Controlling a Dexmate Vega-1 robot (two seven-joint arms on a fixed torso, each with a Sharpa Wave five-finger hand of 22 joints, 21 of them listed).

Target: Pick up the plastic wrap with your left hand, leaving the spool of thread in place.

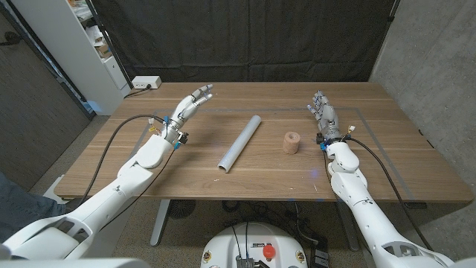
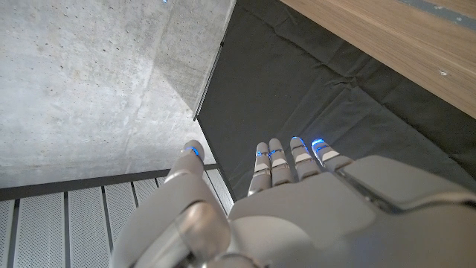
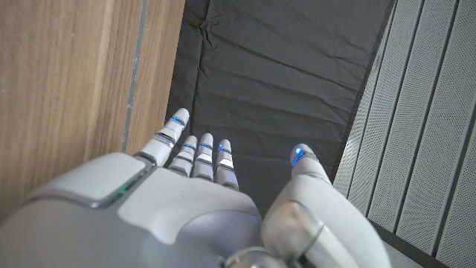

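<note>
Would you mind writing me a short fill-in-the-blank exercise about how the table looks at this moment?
1. The plastic wrap lies between the left hand and the spool of ____.
2. The spool of thread stands nearer the ____ hand.
3. The right hand holds ____.
4. The white power strip sits at the table's far ____ corner.

Missing words: thread; right; nothing; left

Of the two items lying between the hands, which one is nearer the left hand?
The plastic wrap, the long pale roll, lies nearer the left hand; the short brown spool of thread sits beyond it.
</note>
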